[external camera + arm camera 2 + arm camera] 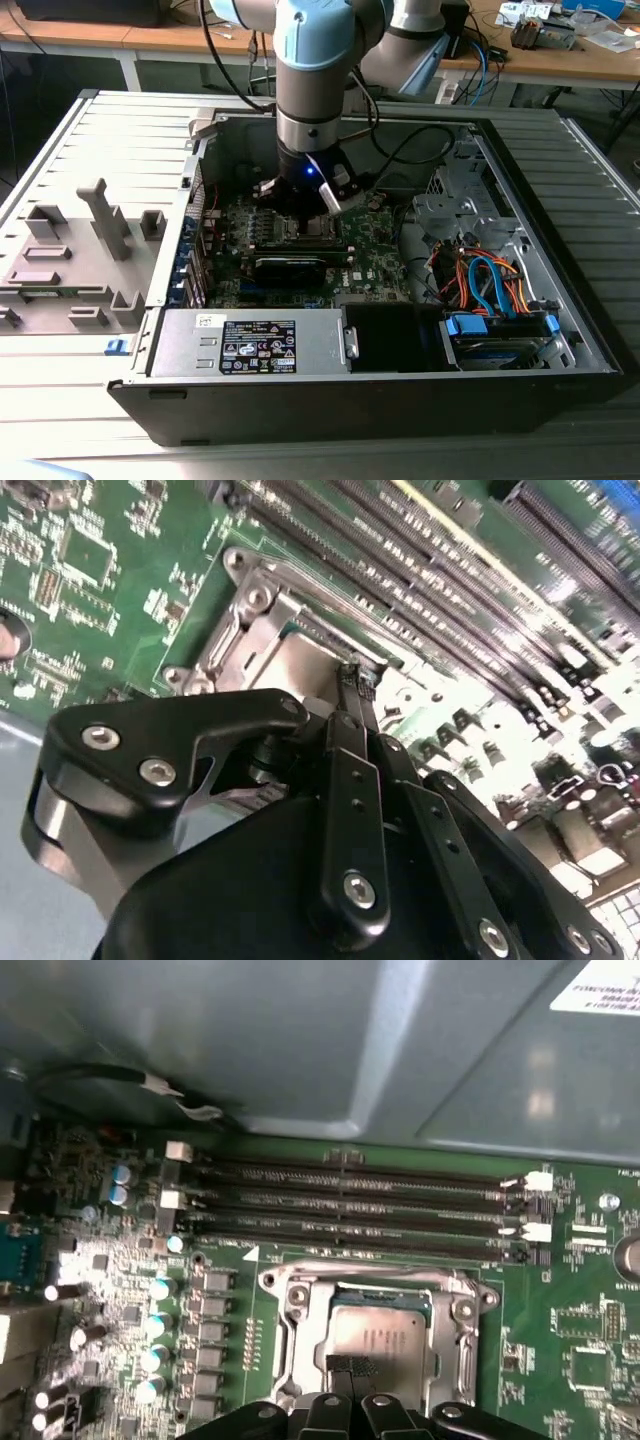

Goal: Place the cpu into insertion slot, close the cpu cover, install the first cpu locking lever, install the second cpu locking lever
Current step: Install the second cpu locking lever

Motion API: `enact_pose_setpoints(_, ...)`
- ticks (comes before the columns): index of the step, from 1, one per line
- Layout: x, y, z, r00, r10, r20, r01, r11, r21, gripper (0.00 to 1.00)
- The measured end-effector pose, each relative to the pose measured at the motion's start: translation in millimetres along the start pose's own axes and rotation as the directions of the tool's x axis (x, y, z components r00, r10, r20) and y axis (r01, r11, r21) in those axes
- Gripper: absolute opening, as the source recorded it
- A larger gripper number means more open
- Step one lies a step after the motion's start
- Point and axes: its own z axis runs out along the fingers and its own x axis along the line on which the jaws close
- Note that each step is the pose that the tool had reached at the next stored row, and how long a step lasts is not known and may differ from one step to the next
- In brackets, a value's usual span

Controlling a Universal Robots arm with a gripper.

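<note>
The cpu (385, 1332), a small square chip with a silvery top, lies flat in the insertion slot (466, 1312) on the green board. The cpu cover (300, 1345), a silvery frame with a window, lies down around the chip. A thin metal lever (370, 1276) runs along one edge of the frame. My gripper (350, 1368) hangs right over the chip with its black fingers together and nothing visible between them. In the second wrist view the gripper (356, 680) ends at the edge of the silvery cpu (295, 660). In the exterior view the gripper (300, 198) is low inside the open computer case, above the slot (300, 228).
Long dark memory slots (340, 1200) run beside the socket, with a row of capacitors (160, 1290) on another side. The grey case wall (300, 1040) rises close by. A black block (295, 265), the power supply (255, 345) and coloured drive cables (490, 280) fill the case.
</note>
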Motion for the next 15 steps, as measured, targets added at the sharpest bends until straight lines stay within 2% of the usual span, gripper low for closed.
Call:
enact_pose_setpoints(1, -0.5, 0.7, -1.0, 1.0000, 0.000, -0.0013, 0.000, 0.9999, 0.0150, 0.11)
enact_pose_setpoints(2, -1.0, 1.6, -3.3, 1.0000, 0.000, -0.0032, 0.000, 0.9993, 0.0364, 0.11)
enact_pose_setpoints(4, -2.0, 2.7, -6.8, 1.0000, 0.000, -0.0054, 0.000, 0.9982, 0.0591, 0.11)
enact_pose_setpoints(5, -3.4, 3.9, -8.4, 1.0000, 0.000, -0.0073, 0.000, 0.9972, 0.0749, 0.11)
enact_pose_setpoints(6, -4.4, 4.7, -9.2, 1.0000, 0.000, -0.0086, 0.001, 0.9965, 0.0833, 0.11)
enact_pose_setpoints(7, -5.6, 5.4, -10.1, 1.0000, 0.000, -0.0099, 0.001, 0.9961, 0.0886, 0.11)
enact_pose_setpoints(8, -6.6, 5.7, -11.2, 0.9999, 0.000, -0.0108, 0.001, 0.9959, 0.0902, 0.11)
enact_pose_setpoints(11, -8.6, 6.1, -15.5, 0.9999, 0.001, -0.0119, 0.001, 0.9959, 0.0903, 0.11)
enact_pose_setpoints(13, -10.0, 6.3, -24.4, 0.9999, 0.000, -0.0125, 0.001, 0.9959, 0.0906, 0.11)
enact_pose_setpoints(15, -10.1, 6.6, -29.3, 0.9999, 0.001, -0.0125, 0.000, 0.9959, 0.0905, 0.11)
